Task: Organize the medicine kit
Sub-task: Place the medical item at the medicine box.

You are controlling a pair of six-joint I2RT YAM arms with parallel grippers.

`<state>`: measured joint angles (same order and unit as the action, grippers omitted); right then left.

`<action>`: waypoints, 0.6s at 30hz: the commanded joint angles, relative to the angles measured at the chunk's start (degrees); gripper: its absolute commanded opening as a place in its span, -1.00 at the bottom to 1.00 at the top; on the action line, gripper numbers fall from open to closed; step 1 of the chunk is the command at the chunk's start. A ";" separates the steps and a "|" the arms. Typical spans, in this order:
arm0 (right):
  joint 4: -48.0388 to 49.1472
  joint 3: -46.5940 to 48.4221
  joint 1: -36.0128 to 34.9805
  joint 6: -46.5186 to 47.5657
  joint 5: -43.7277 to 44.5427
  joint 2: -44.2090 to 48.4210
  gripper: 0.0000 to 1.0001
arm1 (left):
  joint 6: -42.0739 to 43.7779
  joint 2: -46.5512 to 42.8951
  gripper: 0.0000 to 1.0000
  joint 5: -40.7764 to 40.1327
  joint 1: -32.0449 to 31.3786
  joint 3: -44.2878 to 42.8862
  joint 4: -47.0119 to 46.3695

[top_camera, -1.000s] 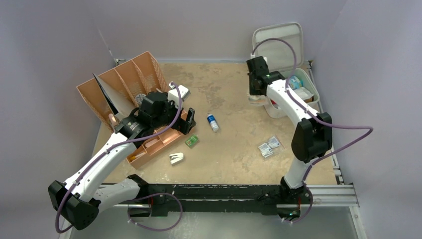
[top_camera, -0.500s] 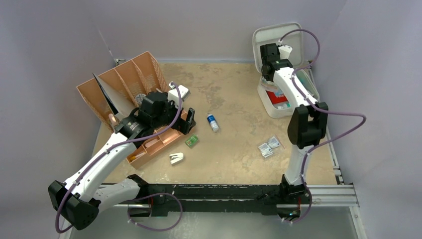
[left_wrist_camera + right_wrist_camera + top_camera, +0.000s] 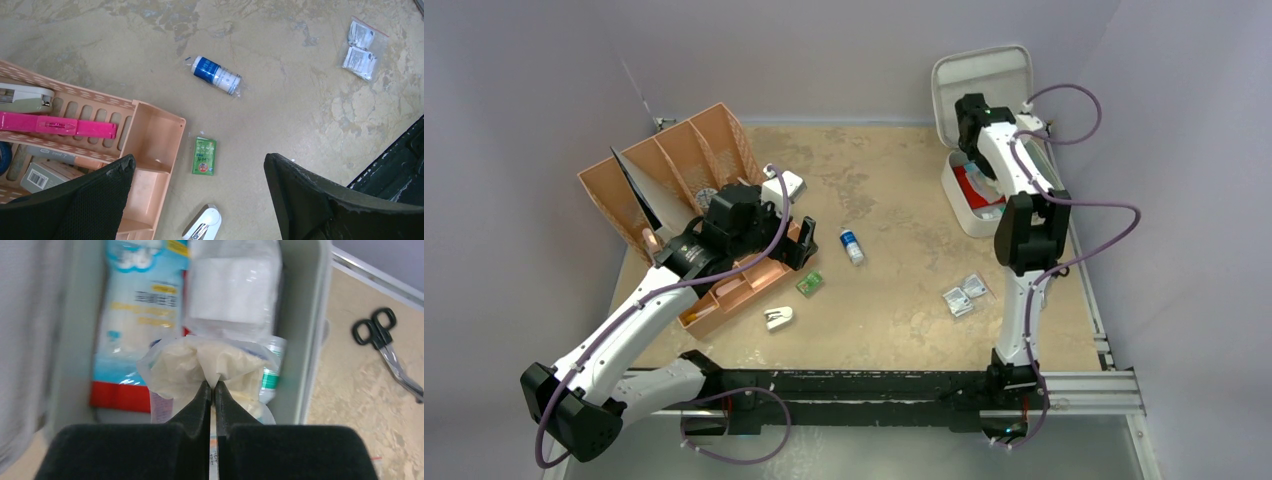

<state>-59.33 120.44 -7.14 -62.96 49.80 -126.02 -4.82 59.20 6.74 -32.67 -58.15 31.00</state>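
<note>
Medicine kit (image 3: 984, 75), lid up, upper right at tabletop (image 3: 894, 200) edge; open surface centre-frame. Right gripper (image 3: 210, 385) above it, clamped on clear packet (image 3: 200, 362); left gripper (image 3: 199, 162) wide, empty.

Robot lab test cell, plain lilac walls (image 3: 824, 50), worn tan table (image 3: 894, 170), aluminium mounting rail (image 3: 1084, 388)
</note>
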 commanded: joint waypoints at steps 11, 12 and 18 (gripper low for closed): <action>-10.20 -4.61 2.00 -22.26 0.77 0.17 -0.79 | 1.22 -1.00 0.98 -0.41 -0.14 -0.09 -1.03; -10.23 -4.53 2.03 -22.58 0.63 -0.18 -0.78 | 1.22 -0.96 0.98 -0.51 -0.19 -0.06 -1.03; -11.27 -4.34 2.10 -24.44 0.20 -2.04 -0.75 | 1.22 -1.04 0.98 -0.50 -0.18 -0.06 -0.95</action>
<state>-67.66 114.96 -4.86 -83.11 49.30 -126.43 -4.82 59.20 6.74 -32.67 -58.15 31.00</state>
